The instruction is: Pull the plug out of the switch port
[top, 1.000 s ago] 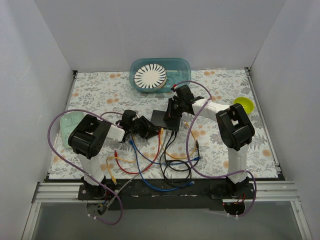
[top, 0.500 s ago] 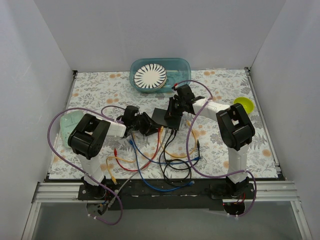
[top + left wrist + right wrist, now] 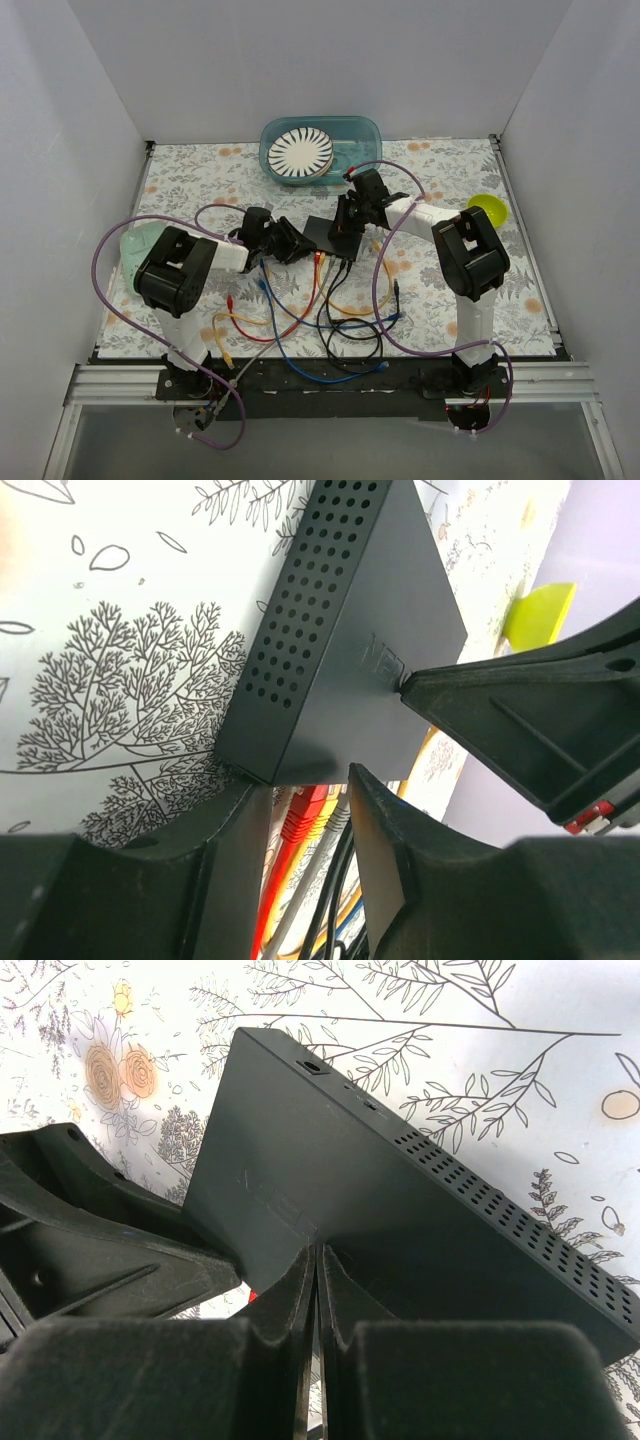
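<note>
Right pincer [image 3: 316,1258] atop flat, perforated dark-grey switch [image 3: 300,1155]

Right gripper [image 3: 316,1250], jaws all but together, tips planted on the top face of the dark grey switch [image 3: 340,1160], the left gripper [image 3: 215,1265] against its near left corner, over a flower-printed tablecloth [image 3: 500,1060].

No legible text anywhere; faint embossed mark on switch [image 3: 372,592] top, too blurred to read.
</note>
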`<action>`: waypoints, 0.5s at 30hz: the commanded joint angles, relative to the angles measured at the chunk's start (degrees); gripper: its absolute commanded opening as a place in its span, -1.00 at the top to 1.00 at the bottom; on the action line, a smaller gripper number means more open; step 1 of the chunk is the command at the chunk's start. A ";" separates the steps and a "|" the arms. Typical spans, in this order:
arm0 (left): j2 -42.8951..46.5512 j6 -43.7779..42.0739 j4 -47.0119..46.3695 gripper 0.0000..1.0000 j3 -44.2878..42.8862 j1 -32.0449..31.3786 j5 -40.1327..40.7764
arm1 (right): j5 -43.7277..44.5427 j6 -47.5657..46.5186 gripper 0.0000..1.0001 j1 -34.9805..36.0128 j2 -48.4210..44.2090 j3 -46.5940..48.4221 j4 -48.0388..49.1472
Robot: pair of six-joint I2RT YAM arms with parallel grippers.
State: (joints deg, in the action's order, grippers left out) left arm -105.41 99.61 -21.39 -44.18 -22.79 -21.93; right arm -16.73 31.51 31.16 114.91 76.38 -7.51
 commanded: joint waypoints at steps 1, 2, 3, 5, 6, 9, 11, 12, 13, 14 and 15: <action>-2.70 -2.59 -0.75 0.27 3.04 1.16 1.55 | -0.41 -0.83 0.81 1.01 3.12 -1.06 -6.03; -2.53 -2.32 -1.81 0.28 4.53 1.16 0.85 | -0.49 -0.83 0.81 1.01 3.12 -0.97 -6.11; -2.09 -2.32 -3.47 0.28 5.24 1.16 0.32 | -0.41 -0.92 0.81 1.01 3.12 -0.97 -6.12; -1.82 -1.88 -5.15 0.27 6.47 1.16 -1.09 | -0.41 -0.92 0.81 1.01 3.12 -0.97 -6.20; -1.91 -1.70 -6.29 0.27 7.26 1.16 -1.79 | -0.41 -0.92 0.81 1.01 3.21 -1.06 -6.20; -2.79 -0.56 -10.23 0.27 8.32 1.16 -4.69 | -0.50 -0.83 0.81 1.01 3.39 -1.06 -6.03; -3.84 0.14 -11.30 0.27 8.24 1.16 -6.62 | -0.50 -0.92 0.81 1.01 3.47 -0.97 -6.12; -4.19 0.14 -12.00 0.27 7.80 1.08 -6.98 | -0.50 -0.92 0.81 1.10 3.48 -0.88 -6.12; -4.46 0.06 -11.84 0.27 7.54 0.90 -7.24 | -0.50 -0.92 0.81 1.01 3.48 -0.71 -6.20; -4.81 -0.21 -11.49 0.27 7.27 0.81 -7.51 | -0.50 -0.92 0.81 1.01 3.48 -0.71 -6.20; -4.98 -0.30 -11.22 0.27 6.92 0.64 -7.60 | -0.50 -0.92 0.81 1.01 3.48 -0.71 -6.20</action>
State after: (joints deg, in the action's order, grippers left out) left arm -107.90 100.92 -36.62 -37.87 -21.50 -28.73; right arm -16.91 31.51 31.14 115.02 76.42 -7.38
